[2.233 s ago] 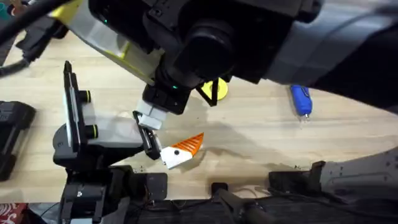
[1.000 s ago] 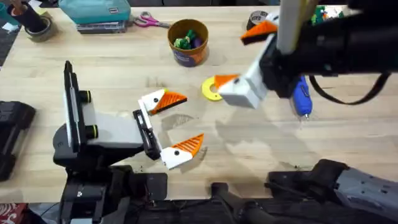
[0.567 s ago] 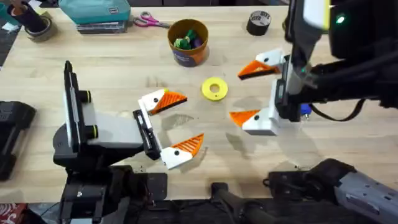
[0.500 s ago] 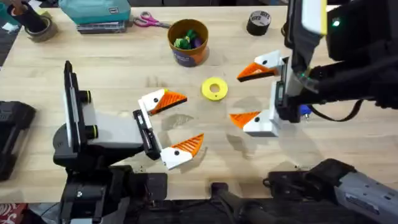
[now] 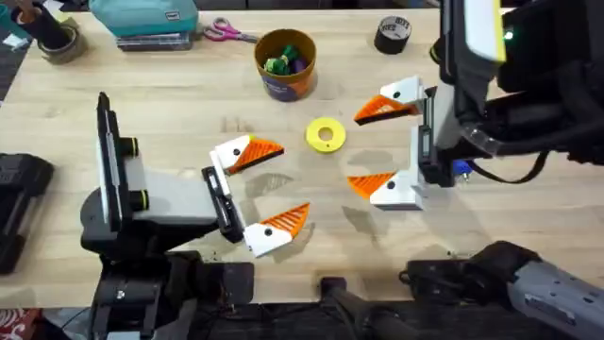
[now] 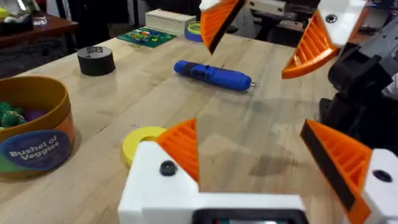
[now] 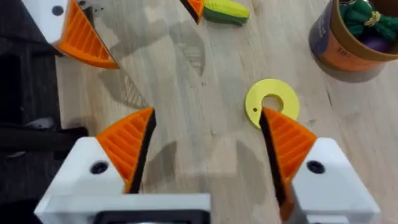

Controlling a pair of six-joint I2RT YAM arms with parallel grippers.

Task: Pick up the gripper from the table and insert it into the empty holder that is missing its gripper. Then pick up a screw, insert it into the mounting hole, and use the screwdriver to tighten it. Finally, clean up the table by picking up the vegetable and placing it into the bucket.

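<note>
Hovering above the table (image 5: 170, 113), the right gripper (image 5: 382, 142) had its orange-tipped fingers spread wide apart and grasped nothing. The left gripper (image 5: 262, 189) lay low near the table's front edge, its fingers also apart and empty. The screwdriver (image 6: 212, 74) lay flat on the table beside the right arm. The vegetable (image 7: 227, 10) lay on the wood near the left gripper's finger. The bucket (image 5: 284, 62) stood upright farther back, with green and purple toys inside, and a yellow disc (image 5: 326, 133) lay between the grippers.
</note>
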